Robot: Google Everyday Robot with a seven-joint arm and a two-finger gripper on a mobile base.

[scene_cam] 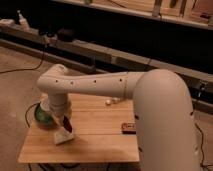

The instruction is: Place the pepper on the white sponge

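Note:
The dark red pepper [68, 125] hangs point-down from my gripper [65, 121], which is shut on it. The gripper is at the left of the wooden table [100, 145], at the end of the white arm [100, 86] that reaches in from the right. The white sponge [62, 136] lies on the table directly below the pepper. The pepper's tip is above the sponge or touching it; I cannot tell which. The wrist hides the top of the pepper.
A green plate [42, 116] sits at the table's left edge, just behind and left of the gripper. A dark rectangular block [128, 128] lies at the right. A small pale white object [112, 101] lies near the back edge. Shelves run along the wall behind.

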